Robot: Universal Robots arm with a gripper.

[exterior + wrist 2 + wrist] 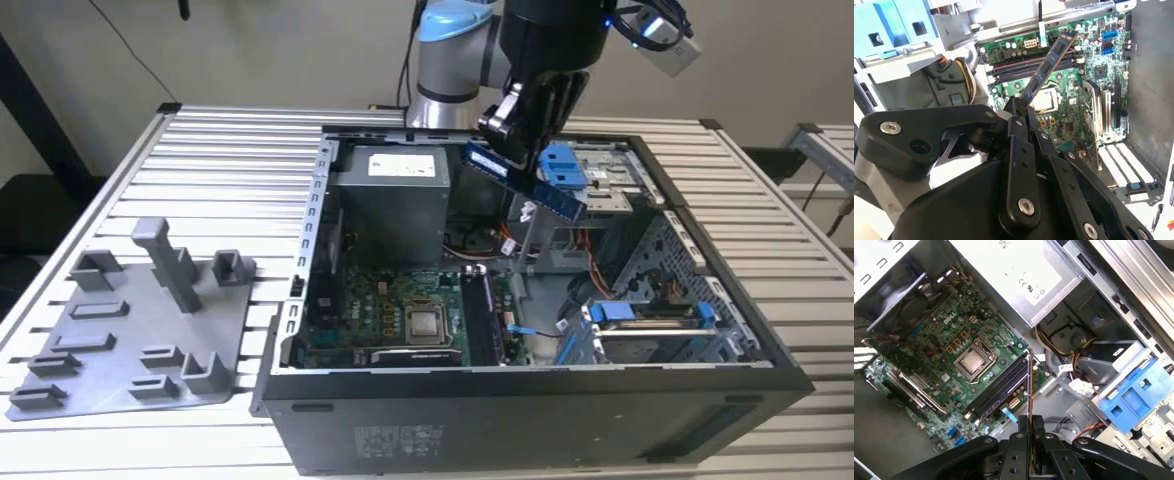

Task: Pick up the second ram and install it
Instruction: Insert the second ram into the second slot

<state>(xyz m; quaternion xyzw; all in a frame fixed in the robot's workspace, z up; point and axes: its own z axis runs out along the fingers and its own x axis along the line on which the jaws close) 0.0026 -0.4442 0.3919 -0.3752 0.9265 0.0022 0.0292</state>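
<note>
The second ram [527, 182], a long dark blue-black stick, hangs tilted above the open computer case, and my gripper [507, 138] is shut on its middle. In the second wrist view the ram [1050, 65] sticks out from the gripper [1020, 107] over the green motherboard [1079, 90]. The long black slots [1024, 67] lie below its far half. In the first wrist view the ram [1030, 390] shows edge-on as a thin line rising from the gripper [1029, 424], at an angle to the slots [999, 390] and well above them.
The grey tray [120, 385] with holder blocks lies on the slatted table at the exterior view's left. Inside the case are the grey power supply [387, 200], the processor [427, 322], blue drive brackets [567, 170] and loose cables [1074, 360]. Case walls surround the board.
</note>
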